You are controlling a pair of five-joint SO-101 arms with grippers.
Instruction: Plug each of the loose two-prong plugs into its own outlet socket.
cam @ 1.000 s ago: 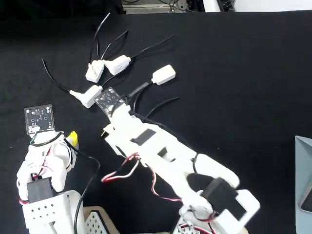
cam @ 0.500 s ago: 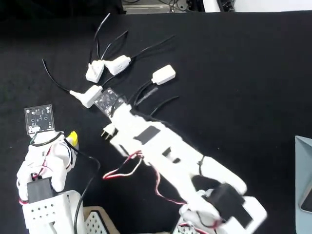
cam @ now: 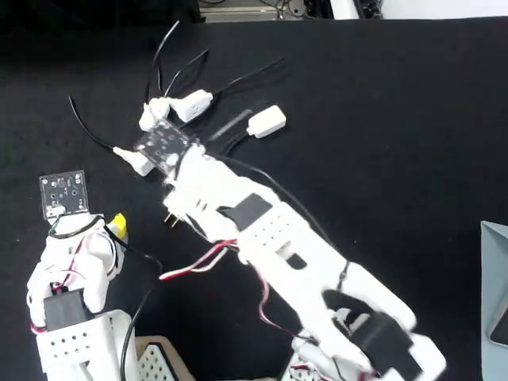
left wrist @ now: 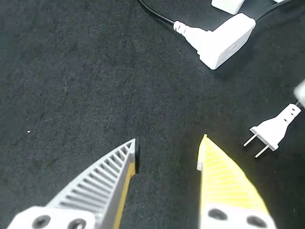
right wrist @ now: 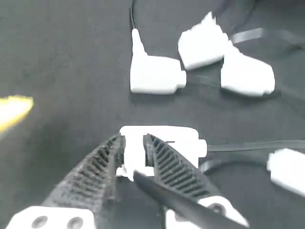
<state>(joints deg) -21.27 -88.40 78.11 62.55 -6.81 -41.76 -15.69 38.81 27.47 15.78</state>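
Note:
My right gripper [right wrist: 132,143] is shut on a white outlet socket [right wrist: 164,143] whose black cord trails off sideways. From above, a loose plug's prongs [cam: 170,215] stick out beside the right arm's wrist, on the black cloth. Several white outlet sockets lie beyond it: one [right wrist: 155,76] closest, two [right wrist: 202,43] side by side, and a fourth [cam: 266,121] apart. My left gripper [left wrist: 167,152] hangs open over bare cloth near the table's front left, its yellow finger [cam: 117,225] showing. The loose plug [left wrist: 271,133] and the closest socket [left wrist: 224,40] lie ahead of it.
Black cords fan out from the sockets toward the far edge. The right arm [cam: 286,254] lies diagonally across the middle of the table with red and white wires hanging off it. A grey-blue container [cam: 496,294] sits at the right edge.
The right arm's wrist has swung left and farther out, now over the closest socket, with a white socket in its gripper. The left arm has not moved.

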